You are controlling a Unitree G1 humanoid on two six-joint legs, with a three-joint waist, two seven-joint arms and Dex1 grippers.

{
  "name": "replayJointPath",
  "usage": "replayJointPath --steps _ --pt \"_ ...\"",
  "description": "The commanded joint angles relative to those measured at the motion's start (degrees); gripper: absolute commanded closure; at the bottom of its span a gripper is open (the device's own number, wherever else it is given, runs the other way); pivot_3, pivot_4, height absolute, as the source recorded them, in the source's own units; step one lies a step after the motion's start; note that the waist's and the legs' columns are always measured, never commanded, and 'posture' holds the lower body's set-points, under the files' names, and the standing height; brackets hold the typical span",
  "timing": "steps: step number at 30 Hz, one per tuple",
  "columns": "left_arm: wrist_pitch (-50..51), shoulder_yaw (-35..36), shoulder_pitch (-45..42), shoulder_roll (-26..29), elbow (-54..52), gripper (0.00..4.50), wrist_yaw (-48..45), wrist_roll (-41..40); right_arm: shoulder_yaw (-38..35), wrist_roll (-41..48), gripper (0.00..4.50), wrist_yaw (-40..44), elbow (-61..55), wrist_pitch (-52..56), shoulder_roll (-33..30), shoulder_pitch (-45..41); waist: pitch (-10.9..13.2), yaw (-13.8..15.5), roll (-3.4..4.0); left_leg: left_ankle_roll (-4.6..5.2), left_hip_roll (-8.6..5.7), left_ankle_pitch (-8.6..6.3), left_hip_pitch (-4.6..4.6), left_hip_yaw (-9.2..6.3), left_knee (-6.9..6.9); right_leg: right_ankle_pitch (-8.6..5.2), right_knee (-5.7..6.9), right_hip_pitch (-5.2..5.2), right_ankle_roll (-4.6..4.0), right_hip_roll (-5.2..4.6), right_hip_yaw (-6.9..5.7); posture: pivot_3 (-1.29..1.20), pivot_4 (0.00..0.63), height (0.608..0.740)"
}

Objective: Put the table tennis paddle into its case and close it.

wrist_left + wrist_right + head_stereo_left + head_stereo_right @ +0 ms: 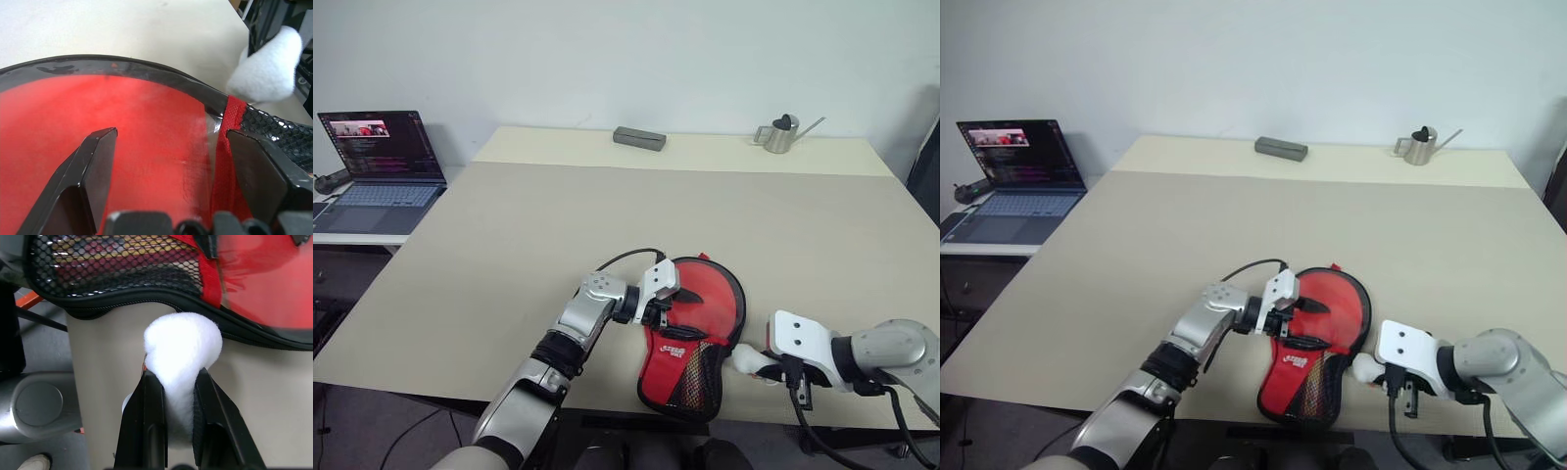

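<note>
Head views: the case (695,338), red with a black mesh pocket and white lettering, lies at the lower middle of the frame, near the front edge of the worktop (607,206), its narrow end hanging over that edge. My left gripper (677,315) sits on the case's left side, fingers apart, one over the red face and one lower near the lettering. My right gripper (1363,368) is at lower right, just beside the case's right edge, fingers pinched on a white fluffy pad (1364,367). Far back on the worktop are a grey block (639,138) and a small metal watering can (781,133). A laptop (380,166) stands open at upper left on a side desk.

Left wrist view: my fingers (95,166) spread wide over the red surface, black zipper edge arching above, mesh at right. The white pad shows at upper right.

Right wrist view: fingers (149,423) clamped on the white pad, which touches the case's black edge. Paddle handle (122,257) striped behind the mesh, inside the case.
</note>
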Motion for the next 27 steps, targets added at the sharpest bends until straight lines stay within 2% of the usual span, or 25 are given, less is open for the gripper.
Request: replayJointPath --steps 1,5,6,11,16,22,24,27 --pt "1.93 -2.76 2.38 0.31 4.63 0.6 1.08 3.07 3.51 4.47 4.28 4.75 -4.7 0.33 -1.0 2.2 -0.01 -0.01 0.01 -0.01 0.0 0.0 0.0 -0.1 0.0 -0.03 0.0 0.05 -0.02 0.0 -0.11 0.0 0.15 0.74" --pt "1.82 -2.79 2.33 0.15 4.63 0.6 1.32 3.06 4.06 2.63 4.28 1.07 -2.59 1.74 1.61 0.54 -0.04 -0.07 0.02 -0.05 -0.01 -0.03 0.03 -0.35 0.0 -0.16 0.01 0.21 -0.07 -0.01 -0.4 0.0 0.15 0.74" --pt "1.8 -2.82 2.33 0.12 4.61 0.6 1.34 3.07 4.02 2.53 3.56 1.01 -2.35 1.94 1.54 0.34 -0.04 -0.09 0.02 -0.06 -0.01 -0.03 0.03 -0.38 0.0 -0.17 0.02 0.21 -0.08 -0.01 -0.41 0.0 0.15 0.74" --pt "1.68 -2.9 2.36 0.01 4.54 0.6 1.55 3.02 1.57 5.12 1.99 -0.04 -2.71 5.09 2.34 0.41 -0.06 -0.44 -0.02 -0.06 -0.03 -0.03 0.09 -0.4 0.04 -0.18 0.05 0.28 -0.08 -0.02 -0.42 0.0 0.15 0.74" --pt "1.56 -2.95 2.32 -0.45 4.54 0.6 2.03 2.87 -3.96 10.45 1.99 -1.43 -2.72 10.19 3.72 -0.75 -0.06 -0.52 -0.05 -0.06 0.0 -0.03 0.37 -0.39 0.04 -0.2 0.08 0.49 -0.1 -0.02 -0.41 0.0 0.15 0.74" --pt "1.38 -2.44 2.24 -1.36 4.16 0.6 2.75 2.17 -18.27 25.48 1.99 -0.3 0.27 19.78 6.0 -6.42 -0.07 -0.46 -0.04 -0.06 -0.01 -0.02 0.42 -0.39 0.05 -0.2 0.11 0.54 -0.1 -0.02 -0.4 0.0 0.15 0.74" --pt "1.55 -1.91 2.38 -1.51 3.18 0.6 2.94 1.6 -20.02 27.34 1.99 -0.93 2.74 20.71 6.0 -8.56 -0.06 -0.43 -0.06 -0.06 -0.02 -0.02 0.41 -0.4 0.06 -0.2 0.1 0.55 -0.09 -0.02 -0.4 0.0 0.15 0.74" --pt "2.79 -0.68 3.04 -1.19 -0.41 0.6 2.49 -0.14 -18.73 26.24 1.99 -2.07 7.08 19.34 5.52 -11.88 -0.06 -0.49 -0.05 -0.06 -0.01 -0.03 0.4 -0.38 0.05 -0.2 0.09 0.52 -0.1 -0.02 -0.4 0.0 0.15 0.74"
